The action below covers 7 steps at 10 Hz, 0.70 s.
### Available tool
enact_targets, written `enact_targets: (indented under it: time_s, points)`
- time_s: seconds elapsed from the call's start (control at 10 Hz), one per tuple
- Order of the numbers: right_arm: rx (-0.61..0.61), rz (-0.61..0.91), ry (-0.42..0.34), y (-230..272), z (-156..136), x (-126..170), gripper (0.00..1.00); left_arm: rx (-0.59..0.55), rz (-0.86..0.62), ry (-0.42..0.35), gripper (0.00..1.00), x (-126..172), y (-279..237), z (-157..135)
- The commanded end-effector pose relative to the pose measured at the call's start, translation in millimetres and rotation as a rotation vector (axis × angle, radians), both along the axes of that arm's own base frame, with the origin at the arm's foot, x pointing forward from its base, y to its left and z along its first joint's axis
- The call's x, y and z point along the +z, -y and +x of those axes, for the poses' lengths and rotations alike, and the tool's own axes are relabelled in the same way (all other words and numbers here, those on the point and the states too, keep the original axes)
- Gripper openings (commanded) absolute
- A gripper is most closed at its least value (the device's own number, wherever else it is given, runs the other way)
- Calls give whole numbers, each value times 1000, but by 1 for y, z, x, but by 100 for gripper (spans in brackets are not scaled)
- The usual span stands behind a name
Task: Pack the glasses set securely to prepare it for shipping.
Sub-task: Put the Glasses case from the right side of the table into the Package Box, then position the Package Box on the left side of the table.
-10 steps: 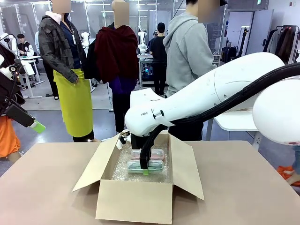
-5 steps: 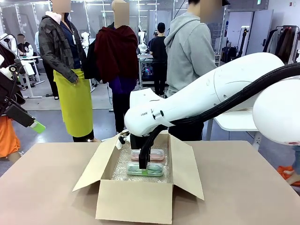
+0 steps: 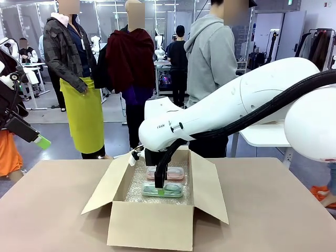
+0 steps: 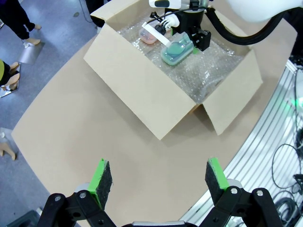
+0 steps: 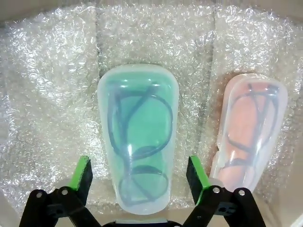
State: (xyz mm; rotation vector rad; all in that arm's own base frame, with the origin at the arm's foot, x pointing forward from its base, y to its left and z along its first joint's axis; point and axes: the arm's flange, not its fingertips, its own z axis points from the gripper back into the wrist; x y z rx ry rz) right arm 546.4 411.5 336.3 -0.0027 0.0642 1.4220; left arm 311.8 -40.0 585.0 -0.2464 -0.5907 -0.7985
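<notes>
The glasses set lies inside an open cardboard box (image 3: pixel 149 223) on a bubble wrap lining (image 5: pixel 47 71). The mint-green case (image 5: pixel 138 132) and the pink case (image 5: pixel 248 127) rest side by side, with spectacles visible through their clear lids. My right gripper (image 5: pixel 138 175) is open, and its green pads straddle the near end of the mint-green case without gripping it. In the front view the right gripper (image 3: pixel 160 190) reaches down into the box over the mint-green case (image 3: pixel 169 189), with the pink case (image 3: pixel 173 172) behind it. My left gripper (image 4: pixel 158 176) hangs open and empty high above the table, away from the box (image 4: pixel 156 104).
The box flaps (image 3: pixel 210 191) stand open on all sides. The tan table (image 3: pixel 273 210) surrounds the box. A person in a grey hoodie (image 3: pixel 210 58) stands at the far side. The left gripper (image 3: pixel 37 137) is at the picture's left edge in the front view.
My right gripper has opened and let go of the mint-green case, which now lies on the bubble wrap beside the pink one. The left arm has not moved.
</notes>
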Motion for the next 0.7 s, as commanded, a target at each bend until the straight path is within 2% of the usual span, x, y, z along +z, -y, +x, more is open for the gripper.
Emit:
enact_targets:
  time_s: [0.0, 0.6]
  points:
    - [-4, -1, -1, 0, -1, -1, 100, -8, -14, 1, 100, 1, -1, -1]
    - [-4, -1, -1, 0, -1, -1, 100, -8, -14, 1, 100, 1, -1, -1]
